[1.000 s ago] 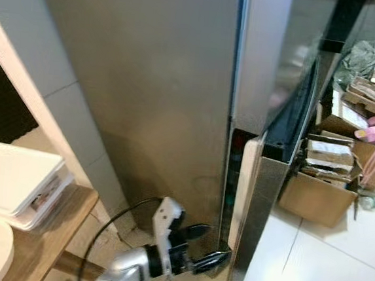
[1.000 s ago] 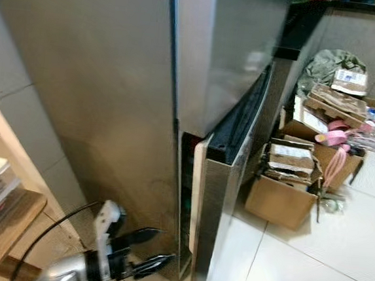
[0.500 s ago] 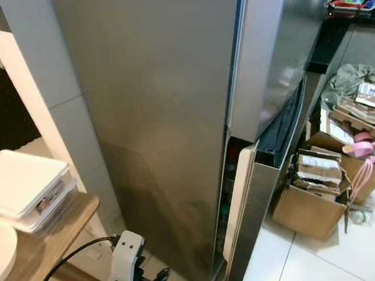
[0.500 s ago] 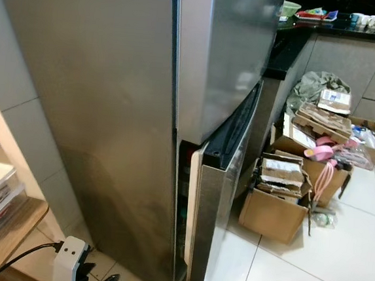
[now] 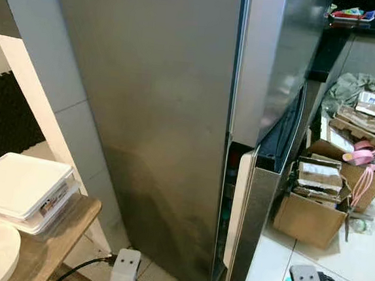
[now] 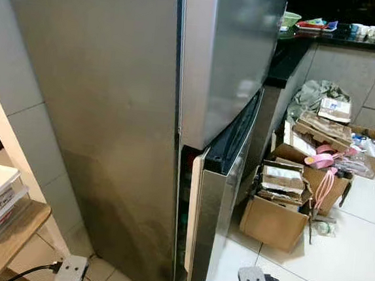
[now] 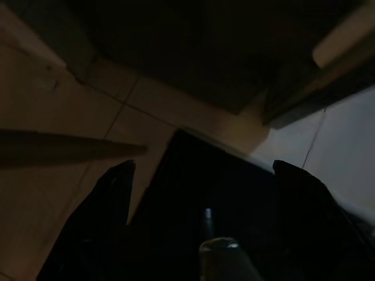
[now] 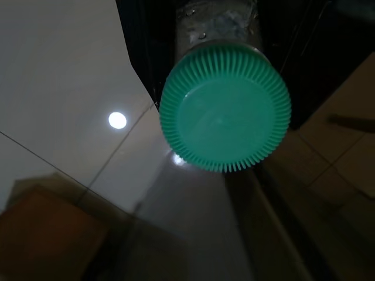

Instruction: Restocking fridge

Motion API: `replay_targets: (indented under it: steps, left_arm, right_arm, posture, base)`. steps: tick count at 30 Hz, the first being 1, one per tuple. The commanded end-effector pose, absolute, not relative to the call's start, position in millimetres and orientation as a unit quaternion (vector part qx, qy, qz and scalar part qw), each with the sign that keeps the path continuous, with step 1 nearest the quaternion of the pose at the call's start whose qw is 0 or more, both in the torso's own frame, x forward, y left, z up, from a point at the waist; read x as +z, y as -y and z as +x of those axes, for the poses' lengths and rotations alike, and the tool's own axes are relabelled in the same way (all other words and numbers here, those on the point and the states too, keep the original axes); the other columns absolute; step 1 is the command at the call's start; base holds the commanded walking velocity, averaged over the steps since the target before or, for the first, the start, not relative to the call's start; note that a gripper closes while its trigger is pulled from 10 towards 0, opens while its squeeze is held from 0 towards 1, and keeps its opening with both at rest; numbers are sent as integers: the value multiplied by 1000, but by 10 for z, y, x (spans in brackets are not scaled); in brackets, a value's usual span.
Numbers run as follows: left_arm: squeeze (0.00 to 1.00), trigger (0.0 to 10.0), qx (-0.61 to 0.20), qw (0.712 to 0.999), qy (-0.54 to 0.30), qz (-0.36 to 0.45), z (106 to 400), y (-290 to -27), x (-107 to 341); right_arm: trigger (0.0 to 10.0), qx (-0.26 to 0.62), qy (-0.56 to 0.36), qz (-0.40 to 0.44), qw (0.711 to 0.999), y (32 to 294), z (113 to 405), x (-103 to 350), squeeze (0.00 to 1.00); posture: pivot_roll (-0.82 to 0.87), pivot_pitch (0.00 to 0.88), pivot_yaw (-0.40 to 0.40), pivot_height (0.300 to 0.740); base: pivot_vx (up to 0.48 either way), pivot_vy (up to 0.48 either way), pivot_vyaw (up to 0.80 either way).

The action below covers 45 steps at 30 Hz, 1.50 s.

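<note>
Eye views: fridge [image 5: 169, 126] stands tall, lower door [image 6: 215, 209] ajar at its front corner, both arms low near the floor. Left wrist view: left hand [image 7: 199, 193] fingers spread wide, empty, over dim tiles. Right wrist view: bottle [image 8: 225, 111], green cap toward camera; right hand's grip can't be judged; door likely needs opening wider first.
</note>
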<state>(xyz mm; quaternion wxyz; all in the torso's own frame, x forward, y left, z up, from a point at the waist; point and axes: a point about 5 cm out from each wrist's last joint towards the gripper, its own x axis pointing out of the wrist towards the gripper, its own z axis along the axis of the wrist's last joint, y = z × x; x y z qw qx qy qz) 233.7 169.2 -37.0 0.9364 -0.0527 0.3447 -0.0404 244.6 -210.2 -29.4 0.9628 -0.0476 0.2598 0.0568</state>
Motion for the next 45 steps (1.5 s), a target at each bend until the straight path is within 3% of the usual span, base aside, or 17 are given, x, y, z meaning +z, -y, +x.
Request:
replay_targets:
  steps: [1,8,11,19,24,30,31,36,40,45]
  left_arm:
    - [0,10000,-31,935,-349,-57,2305,-1688,-405]
    - [0,10000,-34,938,-340,-55,2341,-1673,-375]
    - [0,10000,-29,938,-345,-16,2388,-1705,-362]
    - [0,10000,-31,953,-301,-15,2569,-1654,-211]
    - [0,10000,-72,966,-248,-11,2735,-1566,-4]
    - [0,10000,-116,964,-239,9,2786,-1515,57]
    - [0,10000,-158,960,-230,22,2833,-1433,99]
    - [0,10000,-177,958,-223,23,2866,-1381,129]
    - [0,10000,-284,942,-181,-15,2988,-1070,343]
    - [0,10000,-310,937,-162,10,3117,-956,474]
  right_arm:
    - [10000,58,-252,-49,965,2091,2450,-282,0]
    - [10000,56,-251,-48,965,2096,2438,-288,0]
    - [10000,53,-253,-46,965,2106,2408,-303,0]
    - [10000,48,-258,-43,964,2121,2353,-335,0]
    - [10000,48,-261,-41,963,2114,2360,-338,0]
    - [10000,45,-265,-40,962,2126,2358,-344,0]
    - [10000,42,-269,-41,961,2147,2344,-355,0]
    - [10000,41,-272,-42,961,2158,2337,-360,0]
    - [10000,37,-282,-46,958,2211,2297,-384,0]
    - [10000,34,-291,-50,955,2225,2263,-411,0]
  posture:
    - [-31,70,35,740]
    - [-23,76,43,740]
    - [-19,82,49,740]
    - [-13,87,55,740]
    - [-8,86,56,740]
    - [-9,84,57,740]
    - [-11,85,55,740]
    - [-12,87,53,740]
    - [-18,97,48,740]
    - [-21,100,48,740]
  base:
    - [0,-480,0]
    - [0,-437,0]
    - [0,0,0]
    - [0,0,0]
    - [0,0,0]
    - [0,0,0]
    - [0,0,0]
    - [0,0,0]
    - [0,0,0]
    - [0,0,0]
